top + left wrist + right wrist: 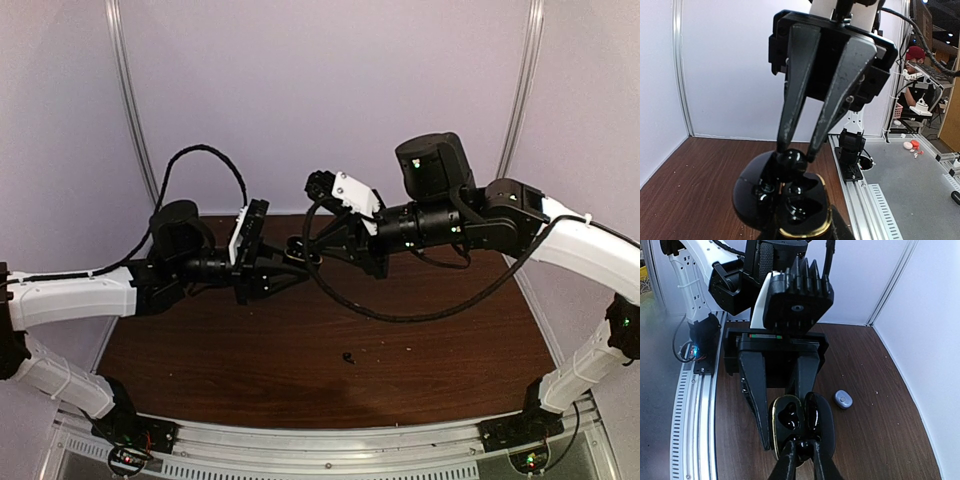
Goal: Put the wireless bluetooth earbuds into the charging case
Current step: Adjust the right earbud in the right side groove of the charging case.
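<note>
**The right pincer point(318, 243) is pinching a glossy black earbud point(791, 161) at the mouth of the open, glossy black, gold-rimmed charging case point(790, 205).**

From above, the two pincers are meeting in mid-air over the far middle of the brown wooden table point(200, 350), and a small black piece point(348, 356), perhaps another bud, is lying nearer. In the left wrist view, the right fingertips are clamping the bud just over the case's wells. In the right wrist view, the left pincer point(285, 262) is clamping the case, and a pale grey-blue pebble-shaped item point(843, 399) is lying on the table on the far side. As I judge it, a twisted bud risks missing its well and dropping.
</note>
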### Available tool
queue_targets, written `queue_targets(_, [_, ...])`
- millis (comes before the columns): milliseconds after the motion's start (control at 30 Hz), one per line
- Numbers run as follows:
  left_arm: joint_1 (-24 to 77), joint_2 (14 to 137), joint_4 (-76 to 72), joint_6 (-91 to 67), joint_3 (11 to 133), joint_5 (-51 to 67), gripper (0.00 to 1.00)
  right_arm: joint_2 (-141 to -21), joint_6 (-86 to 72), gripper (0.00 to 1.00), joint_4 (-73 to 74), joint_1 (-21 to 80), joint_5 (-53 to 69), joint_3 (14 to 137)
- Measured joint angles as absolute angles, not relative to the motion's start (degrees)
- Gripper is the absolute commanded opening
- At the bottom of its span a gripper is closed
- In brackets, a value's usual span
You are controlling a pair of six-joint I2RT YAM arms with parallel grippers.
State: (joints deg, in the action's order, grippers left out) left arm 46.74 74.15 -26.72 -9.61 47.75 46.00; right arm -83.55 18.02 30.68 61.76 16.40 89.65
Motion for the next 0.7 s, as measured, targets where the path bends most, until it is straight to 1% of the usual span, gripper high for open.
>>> queue_targets(333, [46.7,73.8,-27.9,-10.3,47.2,45.9,0.0,-83.4,18.1,0.14,30.7,61.8,17.3,89.5])
queue_targets(700, [46.7,73.7,-30.2,-10.6,47.2,46.4,0.0,-82.6,19.4,0.17,32.6,61.8,21.1,88.9])
